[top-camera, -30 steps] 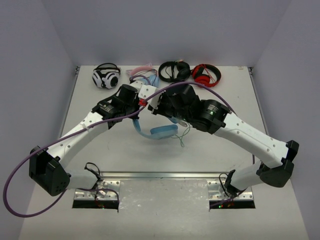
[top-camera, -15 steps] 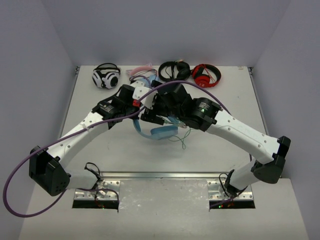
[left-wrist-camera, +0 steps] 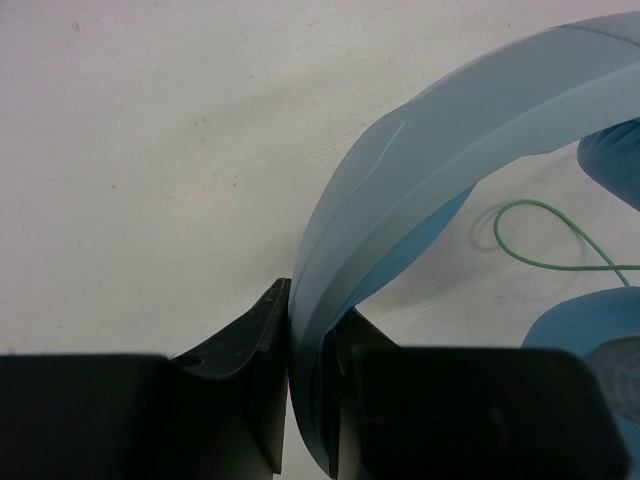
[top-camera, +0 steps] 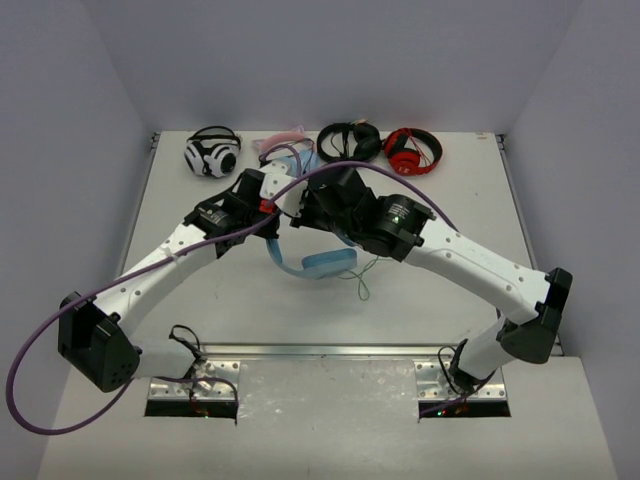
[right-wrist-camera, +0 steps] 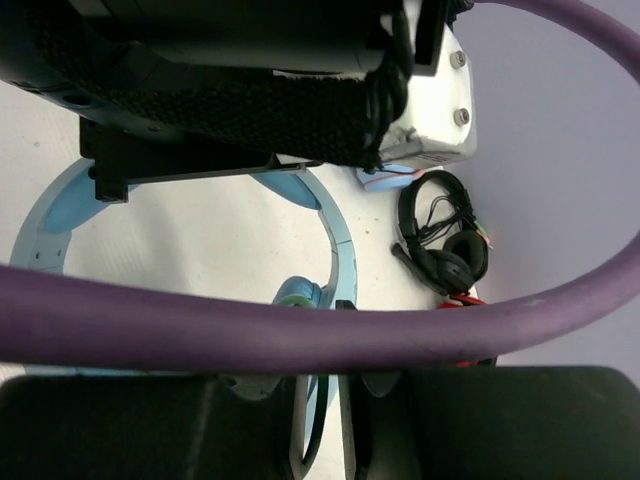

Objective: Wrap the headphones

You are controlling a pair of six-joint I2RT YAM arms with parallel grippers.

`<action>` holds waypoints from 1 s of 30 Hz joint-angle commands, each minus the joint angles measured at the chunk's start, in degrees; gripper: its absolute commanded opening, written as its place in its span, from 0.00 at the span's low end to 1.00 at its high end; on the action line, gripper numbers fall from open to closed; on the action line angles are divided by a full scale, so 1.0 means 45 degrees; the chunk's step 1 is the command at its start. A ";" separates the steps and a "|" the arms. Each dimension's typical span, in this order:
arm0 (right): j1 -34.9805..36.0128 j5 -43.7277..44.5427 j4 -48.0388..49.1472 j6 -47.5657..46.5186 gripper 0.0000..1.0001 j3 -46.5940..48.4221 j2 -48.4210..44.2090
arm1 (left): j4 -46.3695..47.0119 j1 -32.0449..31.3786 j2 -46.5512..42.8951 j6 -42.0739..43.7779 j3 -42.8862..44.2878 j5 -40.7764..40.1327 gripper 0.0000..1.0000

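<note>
The light-blue headphones point(top-camera: 318, 264) are held up above mid-table, their headband point(left-wrist-camera: 420, 130) rising into my left gripper point(left-wrist-camera: 310, 330), which is shut on it. An ear cup point(left-wrist-camera: 615, 150) and a loop of pale-green cable point(left-wrist-camera: 545, 258) show behind the band. More cable point(top-camera: 362, 282) trails on the table to the right. My right gripper point(top-camera: 306, 206) hovers right beside the left gripper point(top-camera: 272, 200). In the right wrist view its fingers point(right-wrist-camera: 298, 420) stand almost together with a thin strand, seemingly the cable, between them. A purple hose point(right-wrist-camera: 300, 335) hides the tips.
Along the back edge lie a white-and-black pair point(top-camera: 211, 153), a small blue pair with a pink band point(top-camera: 285, 147), a black pair point(top-camera: 349, 141) and a red pair point(top-camera: 412, 149). The purple hose point(top-camera: 150, 265) arcs over both arms.
My right arm has swung left and forward, bringing its wrist close against the left gripper. The left arm and the headband in it have stayed still.
</note>
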 commanded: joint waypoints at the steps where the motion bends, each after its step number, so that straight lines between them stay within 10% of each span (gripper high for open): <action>1: 0.0003 0.0283 0.1435 -0.0751 0.16 -0.0234 -0.0635 | 0.1133 -0.0137 -0.0369 -0.0191 0.0143 0.0465 0.00; 30: -0.2240 -0.2293 0.0459 0.0166 0.15 0.0801 0.0771 | 0.1387 -0.0274 -0.0779 0.0043 0.0065 0.1892 0.00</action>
